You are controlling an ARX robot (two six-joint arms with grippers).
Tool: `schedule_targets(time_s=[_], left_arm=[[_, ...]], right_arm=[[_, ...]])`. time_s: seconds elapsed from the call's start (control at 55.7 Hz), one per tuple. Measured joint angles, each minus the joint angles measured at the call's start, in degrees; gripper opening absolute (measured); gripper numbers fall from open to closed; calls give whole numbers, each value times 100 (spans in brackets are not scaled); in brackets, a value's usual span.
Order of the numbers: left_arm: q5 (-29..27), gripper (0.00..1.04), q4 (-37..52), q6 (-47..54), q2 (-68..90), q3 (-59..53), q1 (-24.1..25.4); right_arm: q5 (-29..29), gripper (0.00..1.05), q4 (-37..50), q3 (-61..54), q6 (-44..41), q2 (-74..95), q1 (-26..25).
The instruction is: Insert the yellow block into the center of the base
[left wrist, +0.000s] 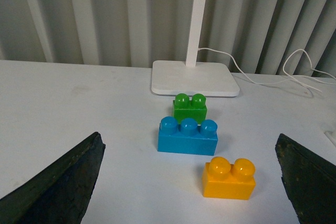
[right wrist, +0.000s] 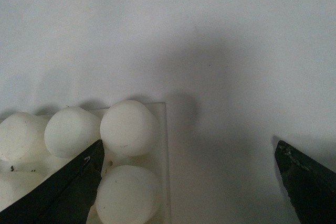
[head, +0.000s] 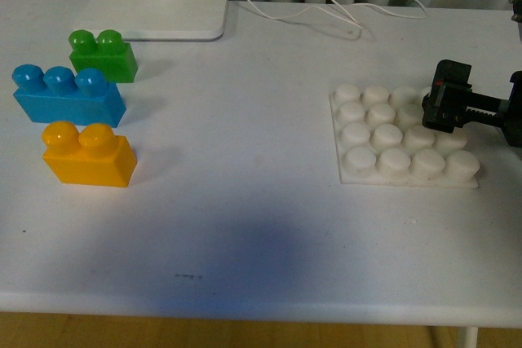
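Observation:
The yellow block [head: 88, 155] stands upright on the white table at the front left, with two round studs on top. It also shows in the left wrist view [left wrist: 229, 178]. My left gripper [left wrist: 188, 145] is open and empty, back from the block and looking at it; it is out of the front view. The white studded base [head: 408, 182] lies flat at the right. My right gripper [head: 444, 107] is open and empty over the base's right edge. In the right wrist view the right gripper [right wrist: 188, 150] hangs above a corner of the base [right wrist: 161, 156].
A blue three-stud brick [head: 68, 95] and a green two-stud brick [head: 103, 55] stand just behind the yellow block. A white lamp foot [head: 155, 11] is at the back left, with a white cable [head: 359, 6] trailing along the back edge.

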Motion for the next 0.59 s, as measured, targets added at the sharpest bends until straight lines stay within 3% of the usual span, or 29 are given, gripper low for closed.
schedule_targets(time_s=[0.251, 0.592], left_arm=[[0, 98, 0, 2, 0, 0, 0], [0, 98, 0, 2, 0, 0, 0]], right_arm=[[752, 95, -291, 85, 728, -52, 625], [968, 95, -487, 455, 970, 131, 1458]])
